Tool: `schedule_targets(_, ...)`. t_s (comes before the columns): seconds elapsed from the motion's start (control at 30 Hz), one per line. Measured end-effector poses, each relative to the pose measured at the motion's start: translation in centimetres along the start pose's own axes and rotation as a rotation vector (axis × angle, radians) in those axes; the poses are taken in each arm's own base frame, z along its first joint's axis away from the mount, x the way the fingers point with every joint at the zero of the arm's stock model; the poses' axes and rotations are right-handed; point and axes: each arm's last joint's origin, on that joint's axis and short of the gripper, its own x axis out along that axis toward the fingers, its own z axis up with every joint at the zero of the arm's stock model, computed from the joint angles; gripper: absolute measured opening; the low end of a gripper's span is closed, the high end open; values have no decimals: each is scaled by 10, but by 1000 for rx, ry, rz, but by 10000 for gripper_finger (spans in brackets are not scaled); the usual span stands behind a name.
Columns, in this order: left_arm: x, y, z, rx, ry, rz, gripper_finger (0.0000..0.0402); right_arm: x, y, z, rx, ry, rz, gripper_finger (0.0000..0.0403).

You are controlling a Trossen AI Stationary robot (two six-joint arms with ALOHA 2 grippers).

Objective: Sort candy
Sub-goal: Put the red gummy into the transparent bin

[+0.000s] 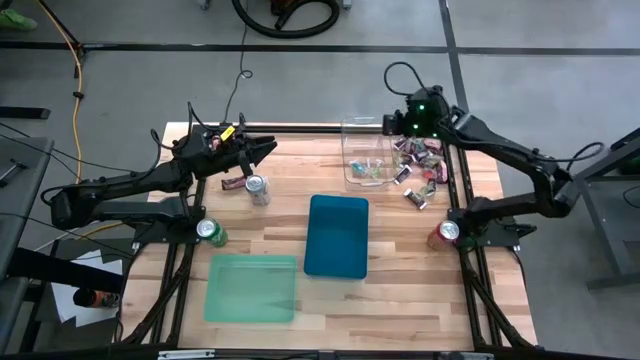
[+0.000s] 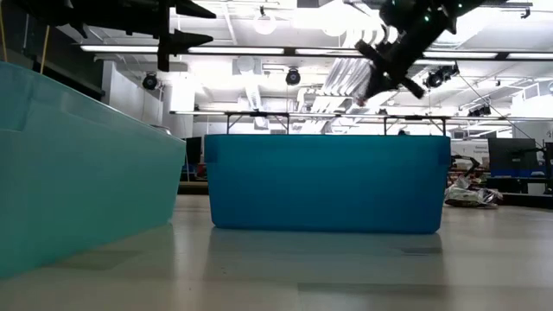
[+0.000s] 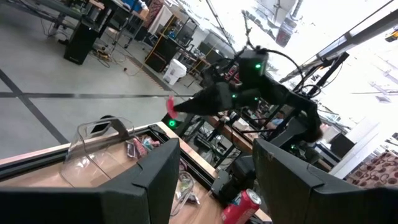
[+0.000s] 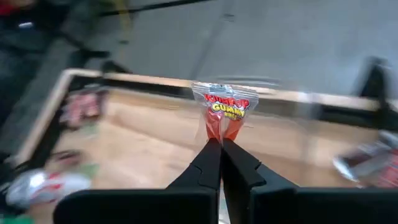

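I have the right gripper (image 4: 221,146) lifted above the far right part of the wooden bench (image 1: 400,290), beside the clear plastic tub (image 1: 362,150), and its jaws are pinched fully together on the lower edge of 1 small red and orange gummy packet (image 4: 224,106). My worry is that grip: it looks like only a thin strip of wrapper is caught, so a quick swing could let the packet slip out or spin, and it could fall onto the bench or among the wrong sweets. The rest of the candy pile (image 1: 420,170), dark and silver wrapped pieces with some red ones, lies on the bench just right of the clear tub, with a few bright pieces already inside that tub. The 2 other containers, a deep blue rectangular bin (image 1: 337,235) at mid bench and a pale green rectangular bin (image 1: 251,288) nearer and to the left, are well apart from the pile, so I would judge any carry there a long one. The left gripper (image 1: 262,148) hangs over the far left of the bench with its jaws parted and nothing between them, near a silver soda can (image 1: 258,189) that it must not clip.
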Motion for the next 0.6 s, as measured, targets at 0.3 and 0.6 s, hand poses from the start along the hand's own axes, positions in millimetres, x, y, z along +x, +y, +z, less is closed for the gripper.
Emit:
schedule_targets(0.3, 0, 0, 0, 0, -2, 3, 188, 35, 25, -30, -82, 123, 11, 0)
schedule_targets(0.6, 0, 0, 0, 0, -2, 4, 188, 64, 26, -48, -107, 214, -31, 0)
